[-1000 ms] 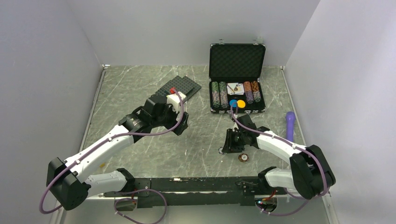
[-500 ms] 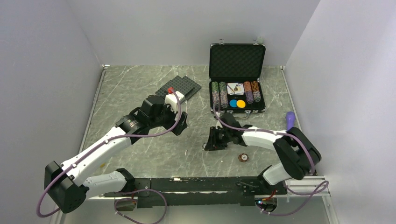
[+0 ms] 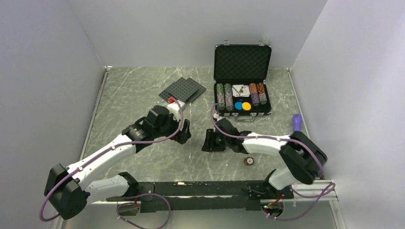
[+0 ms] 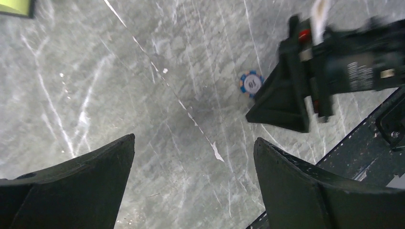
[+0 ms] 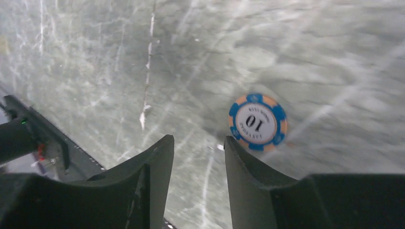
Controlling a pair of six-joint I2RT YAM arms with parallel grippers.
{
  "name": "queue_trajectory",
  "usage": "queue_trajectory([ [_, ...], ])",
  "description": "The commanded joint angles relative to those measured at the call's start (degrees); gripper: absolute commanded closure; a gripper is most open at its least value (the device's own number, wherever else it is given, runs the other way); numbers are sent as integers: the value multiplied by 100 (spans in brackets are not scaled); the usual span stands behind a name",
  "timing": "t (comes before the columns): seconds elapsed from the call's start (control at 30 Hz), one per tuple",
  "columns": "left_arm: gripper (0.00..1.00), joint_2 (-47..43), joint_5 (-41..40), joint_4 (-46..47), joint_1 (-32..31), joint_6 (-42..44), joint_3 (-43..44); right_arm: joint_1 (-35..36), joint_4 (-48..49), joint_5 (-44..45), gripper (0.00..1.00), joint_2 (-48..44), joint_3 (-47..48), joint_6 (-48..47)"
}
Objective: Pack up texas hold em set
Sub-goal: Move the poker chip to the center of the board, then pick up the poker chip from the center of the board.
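Note:
The black silver-edged case (image 3: pixel 242 61) stands open at the back, with rows of chips (image 3: pixel 224 97), cards (image 3: pixel 238 89) and blue and orange discs (image 3: pixel 242 106) in its tray. A blue-and-orange chip marked 10 (image 5: pixel 258 122) lies flat on the table, just past the tip of one finger (image 5: pixel 239 157) of my right gripper (image 5: pixel 198 138). That gripper (image 3: pixel 207 143) is low over the table, open, with nothing between its fingers. The left wrist view shows the same chip (image 4: pixel 251 83) beside it. My left gripper (image 3: pixel 185 130) (image 4: pixel 194 138) hovers wide open and empty. A brown chip (image 3: pixel 248 161) lies near the front.
Dark grey studded plates (image 3: pixel 183 89) lie at the back left of the case. A purple object (image 3: pixel 296 123) lies by the right wall. The black rail of the arm bases (image 3: pixel 205 188) runs along the near edge.
My right gripper has swept left across the table and its jaws have parted a little wider. The left arm has sunk a little, gripper still wide.

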Motion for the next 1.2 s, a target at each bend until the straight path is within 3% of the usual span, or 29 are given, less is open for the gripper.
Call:
queue_trajectory([
  [0.0,4,196,157,1009,-193,-429,-375,-83,-564,1395,47,-1065,-302,-142],
  [0.1,8,471,253,1466,-484,-275,-477,-215,-514,1429,41,-1716,-503,-401],
  [0.2,10,1047,-253,1372,-1029,-58,-163,-357,-350,1495,24,-2274,-838,-586],
  [0.37,12,2158,-697,1250,-1778,183,467,-955,-527,1396,25,-2962,-1276,-516],
  [0.53,15,3014,-687,1315,-1935,185,929,-1827,-464,608,28,-3414,-1812,-322],
  [1.17,31,4292,-1024,1223,-2072,652,1568,-2084,-305,268,32,-3899,-2275,-217],
])
